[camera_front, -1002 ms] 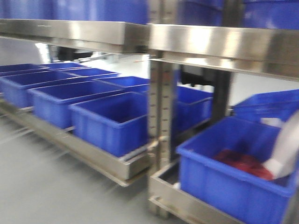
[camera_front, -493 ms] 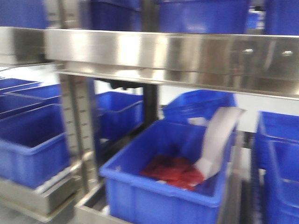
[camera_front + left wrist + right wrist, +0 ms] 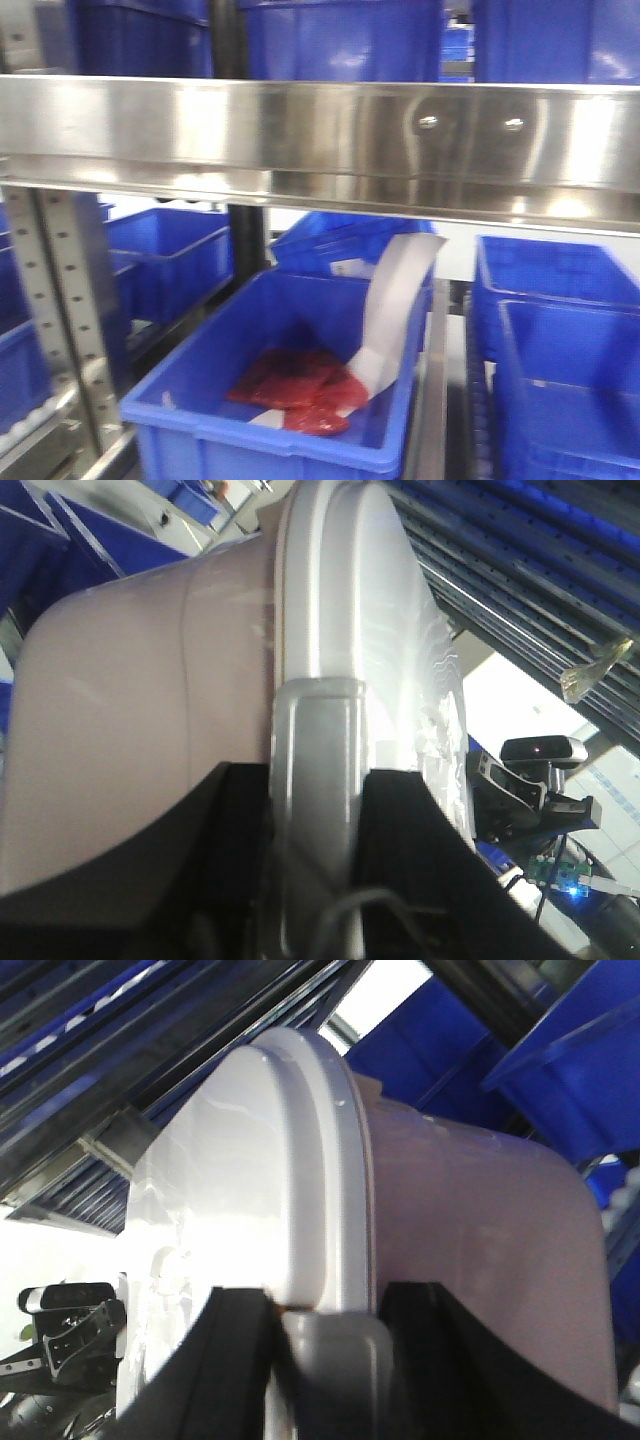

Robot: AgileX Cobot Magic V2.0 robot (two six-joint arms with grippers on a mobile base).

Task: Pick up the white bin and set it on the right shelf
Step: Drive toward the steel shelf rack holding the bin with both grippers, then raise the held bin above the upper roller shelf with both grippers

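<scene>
The white bin [image 3: 130, 680] fills the left wrist view, pale pinkish body on the left and white lid [image 3: 360, 610] on the right. My left gripper [image 3: 318, 810] is shut on the grey clip [image 3: 315, 740] at the bin's rim. In the right wrist view the same white bin [image 3: 480, 1240] shows with its lid [image 3: 240, 1180] on the left. There my right gripper [image 3: 330, 1345] is shut on the opposite grey clip [image 3: 335, 1360]. The right shelf [image 3: 300, 130] spans the front view as a shiny steel rail with two bolts [image 3: 428, 122]. The front view shows neither the bin nor the grippers.
Blue crates [image 3: 340, 40] stand on the tier above the rail. Below it, a blue crate [image 3: 250, 430] holds red packets [image 3: 290, 385] and a white strip [image 3: 395, 300]. More blue crates [image 3: 560, 340] sit right and behind. A perforated upright [image 3: 60, 300] stands at the left.
The front view has swung right and closer: the steel rail with its bolts now spans the frame, and the crate with red packets has shifted from right to centre-left.
</scene>
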